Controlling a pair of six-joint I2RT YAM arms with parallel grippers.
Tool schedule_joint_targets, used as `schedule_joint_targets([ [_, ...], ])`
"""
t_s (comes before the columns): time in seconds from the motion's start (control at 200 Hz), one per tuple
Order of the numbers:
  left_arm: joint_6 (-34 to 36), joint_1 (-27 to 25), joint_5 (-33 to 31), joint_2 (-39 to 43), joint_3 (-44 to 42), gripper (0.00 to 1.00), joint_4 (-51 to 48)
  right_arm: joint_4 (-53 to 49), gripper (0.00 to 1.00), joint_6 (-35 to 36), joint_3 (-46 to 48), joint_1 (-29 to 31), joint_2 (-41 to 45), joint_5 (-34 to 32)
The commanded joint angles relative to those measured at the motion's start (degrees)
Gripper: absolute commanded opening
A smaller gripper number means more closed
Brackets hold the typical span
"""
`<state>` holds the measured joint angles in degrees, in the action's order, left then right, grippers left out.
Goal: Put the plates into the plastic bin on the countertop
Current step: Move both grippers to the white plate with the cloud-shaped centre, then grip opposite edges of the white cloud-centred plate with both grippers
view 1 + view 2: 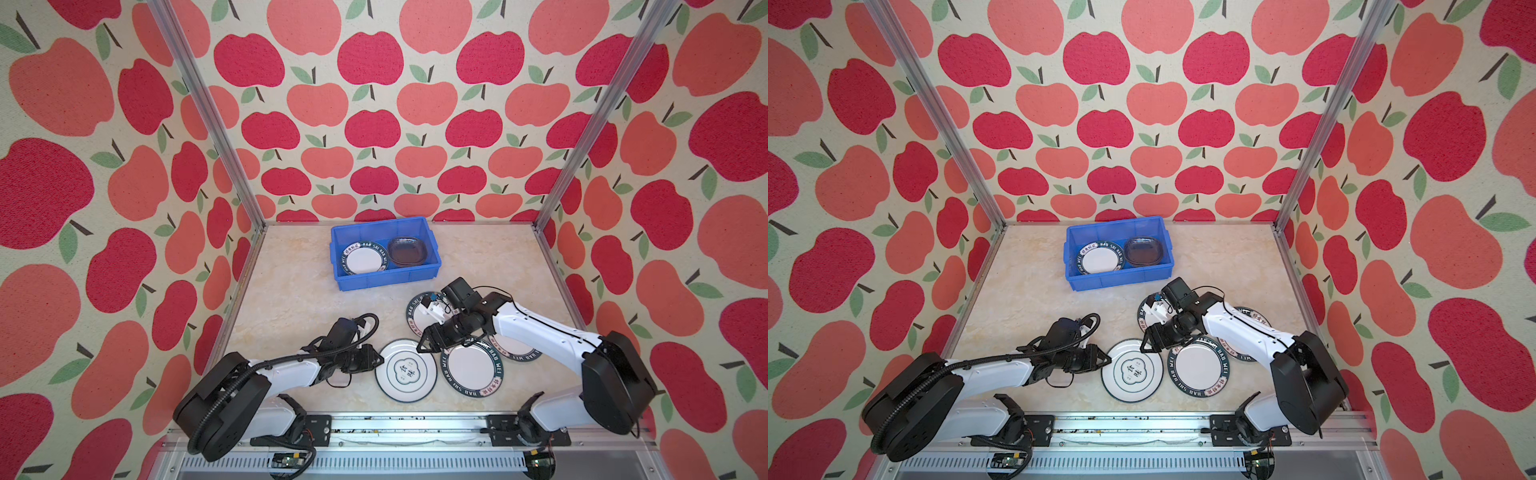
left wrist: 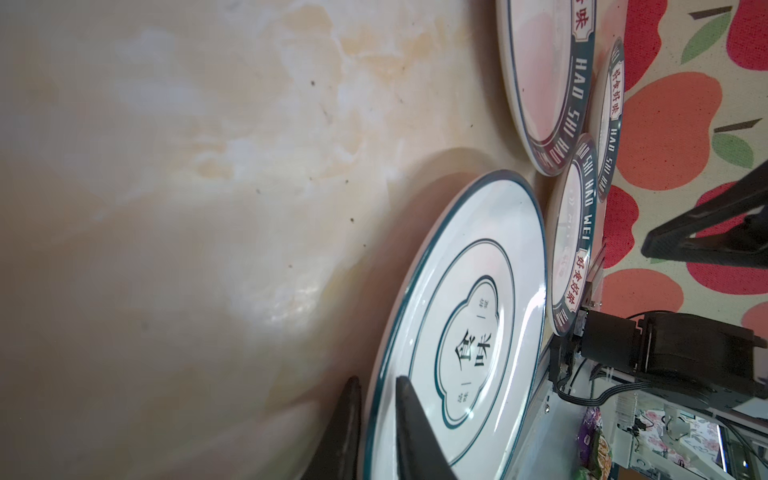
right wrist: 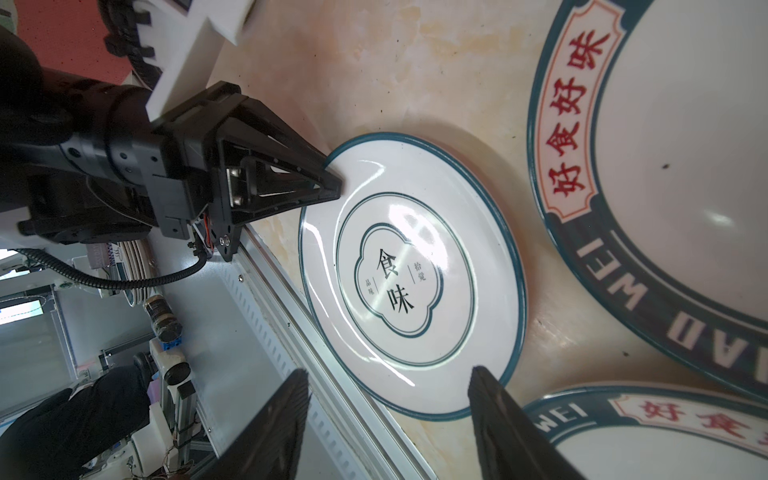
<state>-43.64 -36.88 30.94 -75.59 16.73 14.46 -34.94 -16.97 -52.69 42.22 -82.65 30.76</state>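
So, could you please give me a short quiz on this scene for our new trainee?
1. True or false: the plastic bin holds no plates.
2. What is the left pincer closed on? A: the rim of the emblem plate. B: a grey glass plate. C: the wall of the bin.
3. How many green-lettered plates lie on the countertop, outside the bin?
Key: 1 false; 2 A; 3 three.
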Motion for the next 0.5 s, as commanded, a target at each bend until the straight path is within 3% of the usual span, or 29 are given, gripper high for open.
schedule_joint_targets([
  [0.0, -0.5, 0.2, 1.0, -2.2, -2.9, 0.14, -0.3, 1.0, 0.65, -0.3, 0.4, -0.4, -0.8, 0.4],
  [0.13, -0.8, 1.1, 1.0, -1.5, -3.8, 0.09, 0.1, 1.4, 0.65, -0.3, 0.3, -0.4, -1.6, 0.2],
  [0.21, -0.8, 1.5, 1.1, -0.3, -4.3, 0.0, -0.2, 1.7, 0.65, -0.4, 0.1, -0.4, -2.1, 0.3],
  [0.37, -0.9, 3.0, 1.8, 5.5, -5.9, 0.0, -2.2, 1.8, 0.65, -0.5, -0.6, -0.5, -2.8, 0.5],
  [0.495, -0.9, 4.0, 2.9, 15.0, -6.9, 0.0, -7.5, 1.7, 0.65, -0.5, -2.0, -1.2, -2.6, 1.4],
])
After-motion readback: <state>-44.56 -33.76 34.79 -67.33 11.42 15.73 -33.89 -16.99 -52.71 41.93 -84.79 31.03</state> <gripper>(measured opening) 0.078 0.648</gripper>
